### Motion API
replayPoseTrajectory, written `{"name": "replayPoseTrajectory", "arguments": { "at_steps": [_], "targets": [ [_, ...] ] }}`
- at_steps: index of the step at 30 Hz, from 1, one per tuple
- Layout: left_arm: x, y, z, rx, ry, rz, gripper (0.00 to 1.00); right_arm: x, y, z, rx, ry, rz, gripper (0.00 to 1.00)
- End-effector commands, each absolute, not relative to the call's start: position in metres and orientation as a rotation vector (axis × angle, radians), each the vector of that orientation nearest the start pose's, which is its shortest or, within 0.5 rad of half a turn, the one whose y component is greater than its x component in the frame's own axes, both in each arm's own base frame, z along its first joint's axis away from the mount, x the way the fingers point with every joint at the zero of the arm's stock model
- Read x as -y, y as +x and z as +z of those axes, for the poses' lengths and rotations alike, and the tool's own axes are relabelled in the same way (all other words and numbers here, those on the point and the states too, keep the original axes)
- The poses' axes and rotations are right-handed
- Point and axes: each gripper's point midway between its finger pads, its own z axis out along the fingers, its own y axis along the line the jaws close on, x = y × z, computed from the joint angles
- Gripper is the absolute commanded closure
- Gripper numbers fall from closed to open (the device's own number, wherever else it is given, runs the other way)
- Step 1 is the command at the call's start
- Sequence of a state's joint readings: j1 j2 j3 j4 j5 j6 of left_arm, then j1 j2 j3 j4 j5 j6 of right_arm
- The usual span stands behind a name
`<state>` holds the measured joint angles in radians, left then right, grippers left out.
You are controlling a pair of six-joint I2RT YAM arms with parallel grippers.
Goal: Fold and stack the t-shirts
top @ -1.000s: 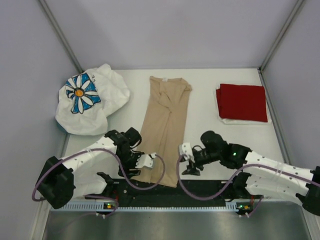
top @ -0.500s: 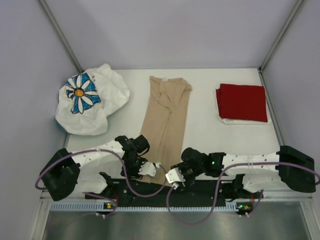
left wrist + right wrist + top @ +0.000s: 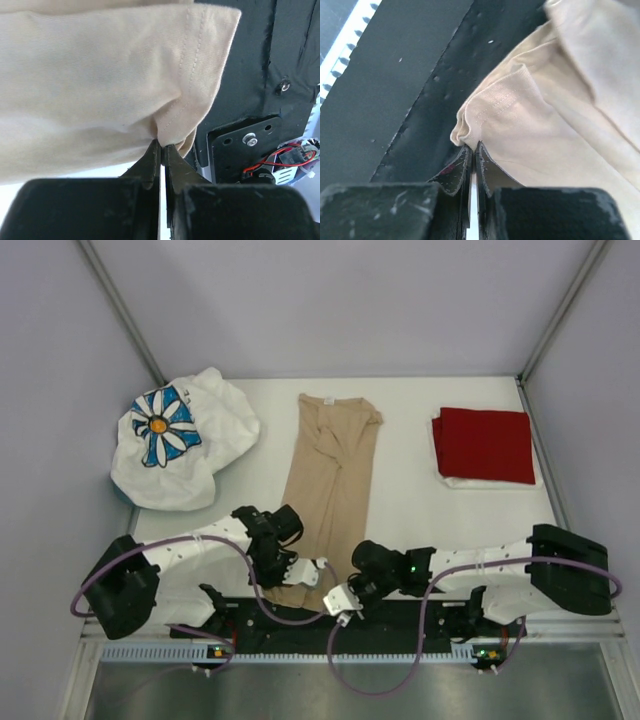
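Both my arms stretch low toward 6 o'clock. L gripper (image 3: 161, 146) & R gripper (image 3: 473, 147) each clamp a hem corner of tan shirt (image 3: 330, 480), a long narrow strip mid-table (image 3: 420, 510).

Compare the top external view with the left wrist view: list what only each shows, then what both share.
Only top external: the white daisy shirt crumpled at far left, the dark red shirt folded at far right, and the right tool.
Only left wrist: the left tool shut on a pinch of stitched hem, beside a black mounting plate.
Both: the tan shirt, with the left tool at its near edge.
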<state>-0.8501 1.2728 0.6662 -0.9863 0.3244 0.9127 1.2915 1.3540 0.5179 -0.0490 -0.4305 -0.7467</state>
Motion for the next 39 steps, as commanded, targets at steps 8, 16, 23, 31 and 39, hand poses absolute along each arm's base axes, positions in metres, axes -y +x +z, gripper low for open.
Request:
{"name": "replayPoseTrajectory", "arguments": {
  "at_steps": [8, 16, 23, 31, 39],
  "targets": [
    [0.179, 0.211, 0.106, 2.542, -2.212, 0.408, 1.00, -0.300, 0.177, 0.126, -1.368, -1.562, 0.642, 1.00],
    [0.192, 0.350, 0.128, 2.846, -2.038, 0.209, 1.00, -0.278, 0.287, 0.140, -1.430, -1.382, 0.489, 1.00],
    [0.190, 0.417, 0.096, 2.883, -1.895, 0.143, 1.00, -0.257, 0.344, 0.130, -1.469, -1.363, 0.454, 1.00],
    [0.178, 0.425, 0.072, 2.839, -1.826, 0.087, 1.00, -0.259, 0.364, 0.108, -1.555, -1.431, 0.465, 1.00],
    [0.178, 0.445, 0.077, 2.948, -1.798, 0.018, 0.74, -0.248, 0.396, 0.096, -1.760, -1.319, 0.377, 0.88]
  ]
}}
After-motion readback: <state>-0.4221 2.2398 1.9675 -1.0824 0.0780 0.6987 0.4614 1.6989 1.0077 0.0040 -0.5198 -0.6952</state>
